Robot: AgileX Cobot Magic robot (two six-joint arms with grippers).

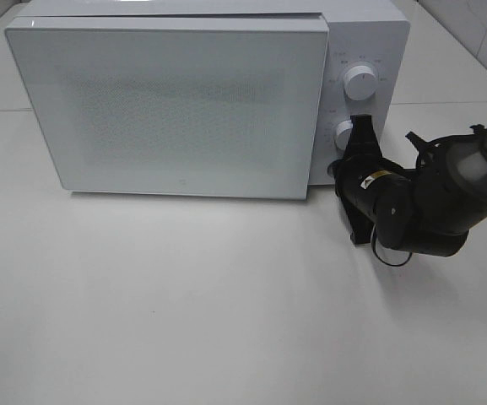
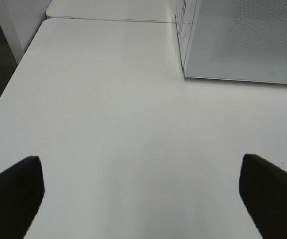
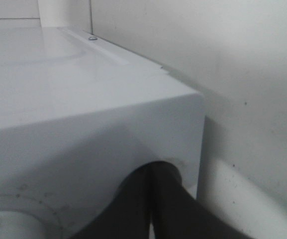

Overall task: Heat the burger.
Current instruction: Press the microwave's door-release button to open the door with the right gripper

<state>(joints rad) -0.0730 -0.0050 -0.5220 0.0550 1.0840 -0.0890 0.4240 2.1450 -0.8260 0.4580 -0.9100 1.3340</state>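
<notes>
Right tool (image 1: 362, 126) has its fingers pressed together w/ nothing btwn them, tips up against the microwave (image 1: 378, 34) control panel just beside the lower knob (image 1: 344, 133) and below the upper knob (image 1: 360, 82); can't tell if they touch the knob itself. Left tool (image 2: 141, 164) is spread wide & holds nothing, hanging over bare tabletop (image 1: 184, 295) near the microwave's front corner on that side. Microwave door (image 1: 175, 110) is slightly ajar, and the burger isn't visible in any view, so can't tell where it sits.
</notes>
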